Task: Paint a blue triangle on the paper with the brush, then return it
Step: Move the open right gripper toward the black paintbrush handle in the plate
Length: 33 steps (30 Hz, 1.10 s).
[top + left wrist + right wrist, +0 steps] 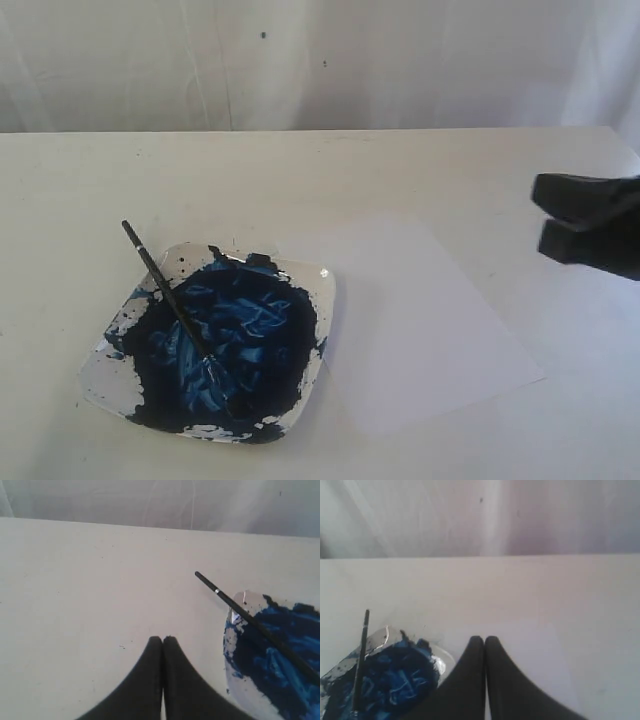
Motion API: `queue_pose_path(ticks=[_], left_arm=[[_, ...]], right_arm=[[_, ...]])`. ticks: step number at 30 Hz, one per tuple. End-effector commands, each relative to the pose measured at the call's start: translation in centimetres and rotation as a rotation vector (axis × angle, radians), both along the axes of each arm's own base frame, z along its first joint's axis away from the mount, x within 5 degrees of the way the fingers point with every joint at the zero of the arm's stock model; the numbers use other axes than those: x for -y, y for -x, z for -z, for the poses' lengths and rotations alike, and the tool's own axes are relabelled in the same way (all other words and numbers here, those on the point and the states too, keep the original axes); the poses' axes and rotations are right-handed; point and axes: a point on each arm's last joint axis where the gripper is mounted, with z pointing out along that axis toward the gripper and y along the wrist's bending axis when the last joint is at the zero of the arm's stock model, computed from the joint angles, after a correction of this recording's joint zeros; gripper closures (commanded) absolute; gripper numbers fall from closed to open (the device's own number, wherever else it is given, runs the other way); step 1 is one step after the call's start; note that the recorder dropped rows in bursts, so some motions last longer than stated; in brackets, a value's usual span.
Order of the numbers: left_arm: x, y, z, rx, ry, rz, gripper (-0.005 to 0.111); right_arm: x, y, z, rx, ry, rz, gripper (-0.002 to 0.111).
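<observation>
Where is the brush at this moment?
In the exterior view, the brush lies on the left, across the dish, tip in the blue paint, handle end over the far rim; the paper is to its right.

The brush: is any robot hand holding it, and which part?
Nothing is held. The left gripper and right gripper are shut and empty; the brush lies across the paint dish.

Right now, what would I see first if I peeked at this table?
A square white dish smeared with dark blue paint sits left of centre. A thin black-handled brush lies across it, bristles in the paint. To its right, the plain white paper sheet is blank.
</observation>
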Motion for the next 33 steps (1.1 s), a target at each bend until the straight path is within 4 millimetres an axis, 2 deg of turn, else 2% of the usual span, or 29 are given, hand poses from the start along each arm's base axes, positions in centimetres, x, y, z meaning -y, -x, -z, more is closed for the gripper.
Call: queue_pose_path(ticks=[1, 5, 10, 16, 20, 23, 27, 33], left_arm=[[0.0, -0.1, 0.0, 0.01, 0.225, -0.038, 0.107], [-0.3, -0.2, -0.9, 0.109, 0.353, -0.078, 0.107], [-0.8, -0.1, -2.6, 0.29, 0.39, -0.107, 0.107], [-0.7, -0.7, -3.2, 0.205, 0.389, -0.107, 0.107], [-0.6, -1.5, -3.3, 0.116, 0.311, -0.106, 0.107], [-0.4, -1.7, -2.0, -0.057, 0.269, -0.096, 0.107], [0.0, -1.5, -0.3, -0.256, 0.265, -0.084, 0.107], [0.0, -1.4, 0.0, -0.297, 0.264, -0.08, 0.107]], right_arm=[[-2.3, -4.5, 1.4, -0.164, -0.083, -0.153, 0.108], [-3.7, -6.9, 3.8, -0.323, -0.178, -0.241, 0.108], [-5.1, -7.1, 5.6, -0.428, -0.338, -0.413, 0.108], [-5.5, -7.6, 6.9, -0.513, -0.41, -0.441, 0.108], [-5.7, -7.8, 6.1, -0.479, -0.406, -0.501, 0.108], [-6.5, -7.7, 5.6, -0.459, -0.335, -0.58, 0.108], [-8.6, -7.1, 5.4, -0.435, -0.165, -0.703, 0.108], [-11.9, -5.6, 5.2, -0.39, 0.022, -0.833, 0.108]])
